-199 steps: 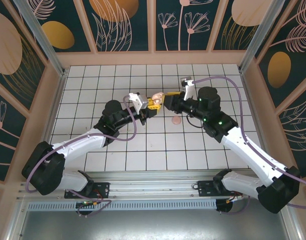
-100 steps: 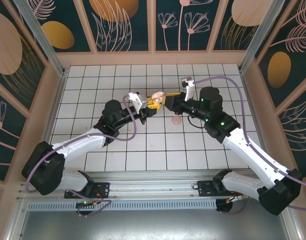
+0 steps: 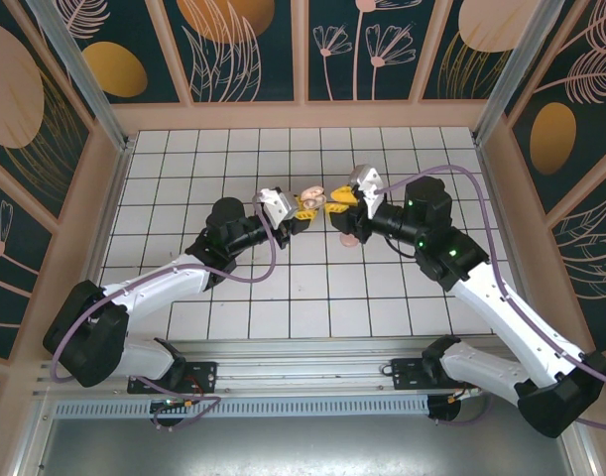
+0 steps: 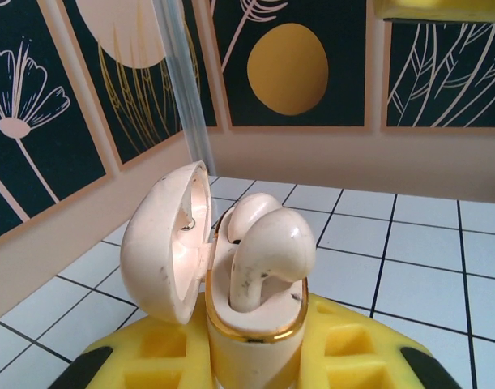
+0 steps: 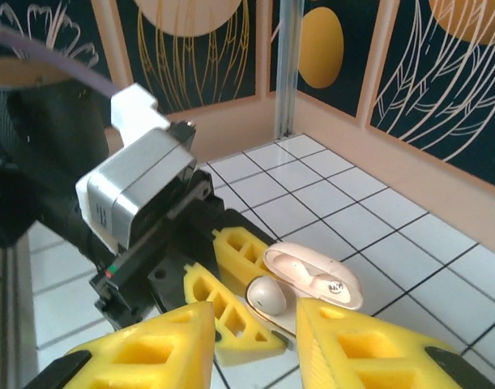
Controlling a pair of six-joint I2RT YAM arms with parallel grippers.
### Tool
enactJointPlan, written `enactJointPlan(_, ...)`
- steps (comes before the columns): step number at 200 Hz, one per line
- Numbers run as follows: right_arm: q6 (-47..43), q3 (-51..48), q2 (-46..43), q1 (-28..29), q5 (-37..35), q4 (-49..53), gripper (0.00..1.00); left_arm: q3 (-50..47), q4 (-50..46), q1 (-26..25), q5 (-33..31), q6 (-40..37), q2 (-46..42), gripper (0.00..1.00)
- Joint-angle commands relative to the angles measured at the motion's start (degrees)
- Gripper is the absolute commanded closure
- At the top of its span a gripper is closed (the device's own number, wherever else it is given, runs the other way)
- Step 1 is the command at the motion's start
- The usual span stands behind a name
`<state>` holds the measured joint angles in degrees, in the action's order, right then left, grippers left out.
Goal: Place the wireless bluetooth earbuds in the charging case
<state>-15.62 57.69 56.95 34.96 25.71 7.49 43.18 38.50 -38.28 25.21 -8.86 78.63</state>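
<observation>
My left gripper [image 4: 251, 369] is shut on the charging case [image 4: 249, 328], holding it upright between yellow pads with the lid [image 4: 162, 239] swung open to the left. One earbud [image 4: 271, 243] stands in the front socket, rising above the gold rim. A second earbud [image 4: 249, 211] sits behind it. In the top view the case [image 3: 311, 202] hangs above the tiles between both grippers. My right gripper [image 5: 255, 344] is open just short of the case [image 5: 312, 279], nothing between its fingers, and an earbud [image 5: 266, 293] shows beyond the gap. From above, the right gripper [image 3: 337, 197] is beside the left gripper [image 3: 302, 207].
A round pink disc [image 3: 350, 238] lies on the white tiled floor [image 3: 233, 288] just under the right forearm. Patterned walls [image 3: 303, 50] and corner posts close in the floor on three sides.
The right arm has shifted its gripper slightly, still to the right of the case, and turned its wrist. The left gripper still holds the case in nearly the same place.
</observation>
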Motion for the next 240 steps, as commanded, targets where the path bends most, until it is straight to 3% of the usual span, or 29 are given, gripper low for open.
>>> enactJointPlan(1, -16.6, -0.3, -1.0, 0.1, 0.3, 1.5, 0.68, 1.0, -0.1, -0.3, 0.1, -2.9, -1.2, 0.85)
enactJointPlan(60, -25.8, 2.4, 3.3, 0.1, 0.9, 2.7, 0.73, 1.0, -0.3, -0.3, 0.4, -3.3, -1.2, 0.85)
enactJointPlan(130, -26.8, 4.3, 7.7, 0.0, 3.8, 0.8, 0.75, 1.2, -0.3, -0.4, 0.4, -3.2, -1.3, 0.85)
enactJointPlan(240, -27.3, 5.3, 11.2, 0.3, 6.6, 0.2, 0.87, 1.4, -0.4, -0.4, 0.5, -3.2, -1.6, 0.85)
